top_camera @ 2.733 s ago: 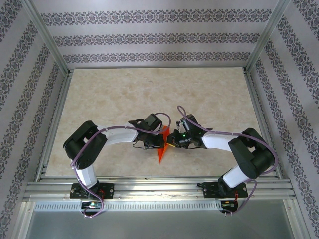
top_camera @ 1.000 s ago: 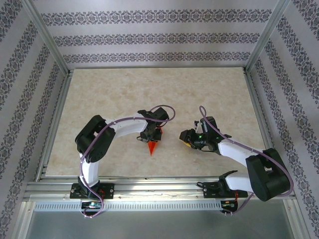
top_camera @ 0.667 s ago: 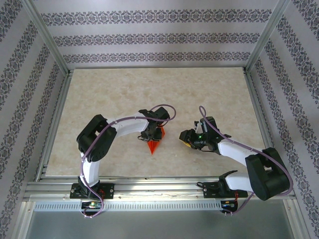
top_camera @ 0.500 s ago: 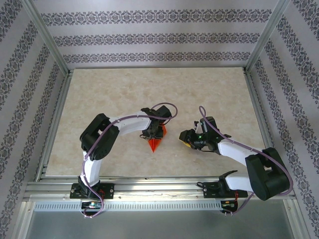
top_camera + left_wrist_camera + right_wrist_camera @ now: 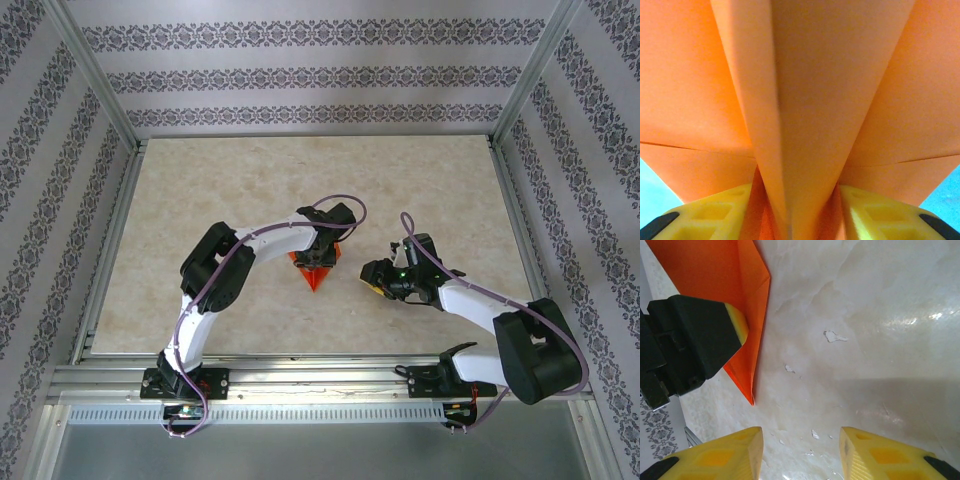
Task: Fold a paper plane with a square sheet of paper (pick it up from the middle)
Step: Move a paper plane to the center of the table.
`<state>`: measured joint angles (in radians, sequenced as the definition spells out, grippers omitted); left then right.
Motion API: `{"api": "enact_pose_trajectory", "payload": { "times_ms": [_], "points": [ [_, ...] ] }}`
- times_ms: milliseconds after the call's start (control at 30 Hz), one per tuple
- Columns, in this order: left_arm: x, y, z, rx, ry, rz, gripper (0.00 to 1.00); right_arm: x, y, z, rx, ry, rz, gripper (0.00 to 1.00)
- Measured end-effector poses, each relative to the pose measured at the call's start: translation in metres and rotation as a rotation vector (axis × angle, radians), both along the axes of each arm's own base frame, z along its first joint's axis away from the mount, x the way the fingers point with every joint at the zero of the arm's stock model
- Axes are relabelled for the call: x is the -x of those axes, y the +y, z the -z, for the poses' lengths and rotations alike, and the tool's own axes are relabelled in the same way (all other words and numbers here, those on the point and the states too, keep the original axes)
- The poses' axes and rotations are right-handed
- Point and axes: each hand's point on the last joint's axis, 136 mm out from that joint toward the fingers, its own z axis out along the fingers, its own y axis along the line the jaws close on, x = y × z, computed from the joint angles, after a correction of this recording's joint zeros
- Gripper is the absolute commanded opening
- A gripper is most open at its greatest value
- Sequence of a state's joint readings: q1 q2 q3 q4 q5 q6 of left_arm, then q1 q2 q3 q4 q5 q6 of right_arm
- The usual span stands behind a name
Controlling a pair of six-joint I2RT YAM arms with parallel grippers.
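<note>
Overhead: narrow bright-orange paper plane (image 5: 315, 272) on the surface (image 5: 230, 190), nose at six o'clock, left claw (image 5: 325, 250) over it. Left wrist: claw released, keel loose between. Right wrist: right claw (image 5: 800, 450) spread, empty, plane at eleven o'clock. Looks featherlight, floppy; I'd pinch the keel.

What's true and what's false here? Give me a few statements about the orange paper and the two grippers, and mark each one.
1. The right gripper has its jaws apart over bare table, with nothing between them. True.
2. The paper plane lies as a flat, unfolded square. False: it is folded to a point, with a lengthwise crease.
3. The plane's middle fold runs between the left gripper's yellow fingers. True.
4. The right gripper is touching the plane. False: it sits apart from it, off to the plane's right.
</note>
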<state>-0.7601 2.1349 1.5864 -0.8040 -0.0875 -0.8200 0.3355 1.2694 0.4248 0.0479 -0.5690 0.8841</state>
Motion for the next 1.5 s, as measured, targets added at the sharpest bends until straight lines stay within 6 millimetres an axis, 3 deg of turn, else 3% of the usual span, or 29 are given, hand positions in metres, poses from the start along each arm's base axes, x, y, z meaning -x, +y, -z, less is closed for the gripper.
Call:
{"api": "enact_pose_trajectory", "payload": {
  "times_ms": [267, 433, 700, 900, 1000, 1033, 1067, 1167, 1233, 1367, 1500],
  "points": [
    [-0.002, 0.001, -0.003, 0.002, -0.008, -0.004, 0.48, -0.002, -0.003, -0.006, -0.005, -0.015, 0.012, 0.45],
    [-0.005, 0.001, -0.015, 0.010, -0.038, -0.010, 0.49, -0.003, -0.005, -0.013, -0.011, -0.034, 0.019, 0.46],
    [-0.009, 0.002, -0.050, 0.066, -0.099, -0.021, 0.51, -0.003, -0.013, -0.020, 0.004, -0.063, 0.028, 0.48],
    [0.005, 0.017, -0.090, 0.155, -0.207, -0.019, 0.67, -0.013, -0.032, -0.034, 0.108, -0.134, 0.047, 0.54],
    [0.013, 0.033, -0.109, 0.189, -0.301, -0.015, 0.83, -0.027, -0.051, -0.049, 0.249, -0.218, 0.072, 0.57],
    [0.016, 0.042, -0.116, 0.192, -0.340, -0.010, 0.96, -0.034, -0.059, -0.057, 0.308, -0.261, 0.081, 0.61],
    [0.018, 0.051, -0.121, 0.190, -0.375, -0.008, 1.00, -0.041, -0.068, -0.065, 0.370, -0.314, 0.096, 0.67],
    [0.020, 0.082, -0.128, 0.168, -0.469, -0.013, 1.00, -0.059, -0.098, -0.081, 0.563, -0.465, 0.151, 0.82],
    [0.018, 0.105, -0.129, 0.144, -0.514, -0.028, 1.00, -0.067, -0.117, -0.081, 0.679, -0.523, 0.184, 0.85],
    [0.009, 0.164, -0.124, 0.052, -0.569, -0.093, 1.00, -0.084, -0.154, -0.071, 0.867, -0.540, 0.232, 0.87],
    [0.001, 0.210, -0.114, -0.029, -0.604, -0.139, 1.00, -0.109, -0.176, -0.060, 1.000, -0.577, 0.238, 0.87]
  ]
}}
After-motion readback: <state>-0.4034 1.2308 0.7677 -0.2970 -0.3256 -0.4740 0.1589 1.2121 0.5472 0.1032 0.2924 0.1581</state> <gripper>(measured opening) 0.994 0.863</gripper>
